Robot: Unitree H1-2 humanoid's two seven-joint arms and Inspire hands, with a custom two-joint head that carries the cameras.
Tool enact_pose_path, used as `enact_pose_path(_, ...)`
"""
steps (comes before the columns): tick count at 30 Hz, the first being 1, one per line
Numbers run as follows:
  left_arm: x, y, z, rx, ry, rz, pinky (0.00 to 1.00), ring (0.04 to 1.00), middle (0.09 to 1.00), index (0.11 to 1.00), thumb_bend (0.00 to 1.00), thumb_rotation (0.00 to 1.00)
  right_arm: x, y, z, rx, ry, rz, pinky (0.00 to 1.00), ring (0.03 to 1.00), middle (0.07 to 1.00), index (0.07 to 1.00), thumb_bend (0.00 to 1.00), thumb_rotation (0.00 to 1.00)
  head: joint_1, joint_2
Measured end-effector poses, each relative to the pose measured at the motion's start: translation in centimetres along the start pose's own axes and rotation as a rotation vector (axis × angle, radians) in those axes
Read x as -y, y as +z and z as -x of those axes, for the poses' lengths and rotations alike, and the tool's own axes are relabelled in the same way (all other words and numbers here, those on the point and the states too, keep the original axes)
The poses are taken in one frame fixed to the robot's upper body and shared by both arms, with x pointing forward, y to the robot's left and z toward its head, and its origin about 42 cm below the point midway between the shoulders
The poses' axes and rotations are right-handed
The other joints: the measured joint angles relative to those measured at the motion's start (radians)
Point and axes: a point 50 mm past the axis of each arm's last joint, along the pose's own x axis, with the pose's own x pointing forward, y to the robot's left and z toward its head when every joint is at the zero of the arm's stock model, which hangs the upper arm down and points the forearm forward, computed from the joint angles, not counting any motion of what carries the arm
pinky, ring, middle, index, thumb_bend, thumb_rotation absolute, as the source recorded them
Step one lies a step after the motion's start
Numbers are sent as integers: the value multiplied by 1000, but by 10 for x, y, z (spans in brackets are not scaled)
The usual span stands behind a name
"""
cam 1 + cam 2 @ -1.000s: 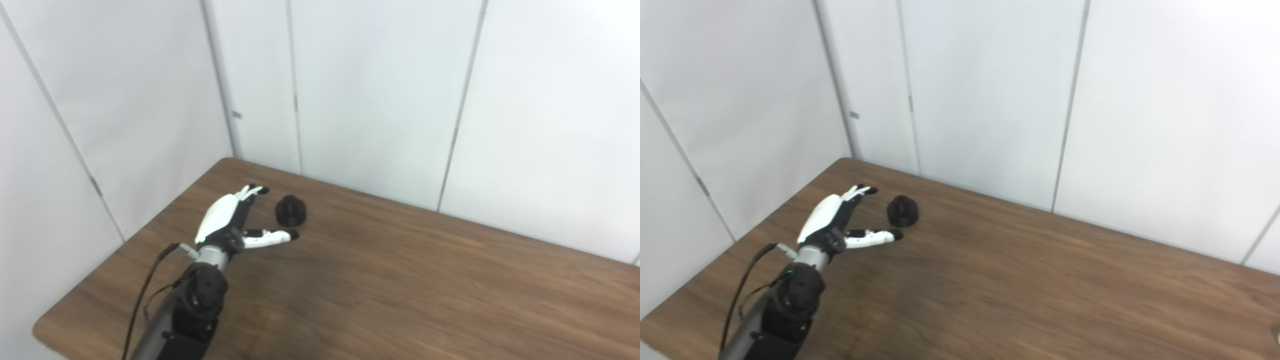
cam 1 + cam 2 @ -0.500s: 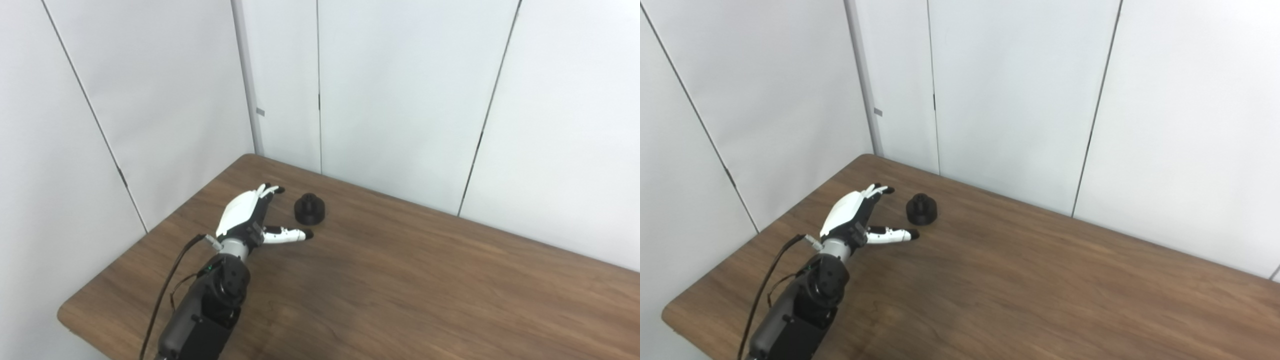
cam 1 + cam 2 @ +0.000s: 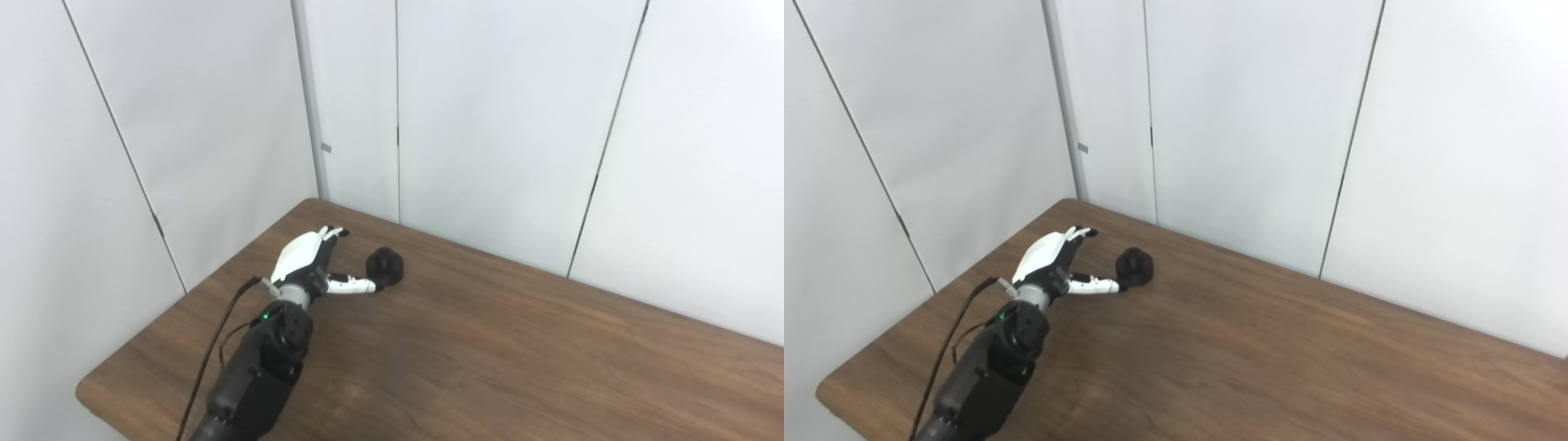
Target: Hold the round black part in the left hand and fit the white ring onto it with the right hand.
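This looks like a lab or test booth, not anywhere lived in. Plain white wall panels with thin dark seams close in two sides and meet in a corner behind a wood-grain table. A black robot arm with a loose cable and a small green light reaches across the tabletop. The surfaces are bare and evenly lit.

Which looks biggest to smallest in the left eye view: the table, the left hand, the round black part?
1. Table, by far the largest.
2. Left hand, open beside the part.
3. Round black part, smallest.

The part lies slightly farther from the camera than the hand, so that gap may be somewhat overstated.
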Motion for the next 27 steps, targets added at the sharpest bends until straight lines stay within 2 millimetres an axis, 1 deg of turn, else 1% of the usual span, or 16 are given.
enact_pose_path(3,4,-4,-4,-21,-18,-5,1000,1000,1000,920,1000,455,1,0,0,1,2,0,921,1000,1000,994,570,715,-2,3)
enact_pose_path(7,8,-12,-10,-46,-37,-19,1000,1000,1000,914,1000,483,1,0,2,-3,3,1,916,1000,1000,999,601,716,-2,8)
enact_pose_path(10,7,-15,-14,-57,-21,-24,1000,1000,1000,884,1000,455,2,-1,4,-6,7,1,910,1000,1000,998,587,721,-5,12)
enact_pose_path(12,9,-17,-15,-59,-11,-14,1000,1000,1000,872,1000,457,3,-1,5,-7,9,3,906,1000,1000,997,582,722,-8,14)
enact_pose_path(16,19,-27,-19,-92,-6,-29,1000,1000,1000,839,1000,487,4,-1,6,-9,10,5,916,1000,1000,990,587,710,-11,17)
enact_pose_path(21,31,-38,-21,-91,11,-50,1000,1000,1000,779,1000,465,4,-1,8,-12,11,6,921,1000,1000,1000,608,719,-18,17)
enact_pose_path(24,34,-42,-22,-88,26,-58,1000,1000,1000,768,1000,467,5,-1,9,-12,12,8,911,1000,1000,1000,613,718,-25,20)
enact_pose_path(27,37,-43,-23,-88,30,-65,1000,1000,1000,782,1000,465,4,-1,10,-14,12,8,909,1000,1000,1000,607,714,-26,20)
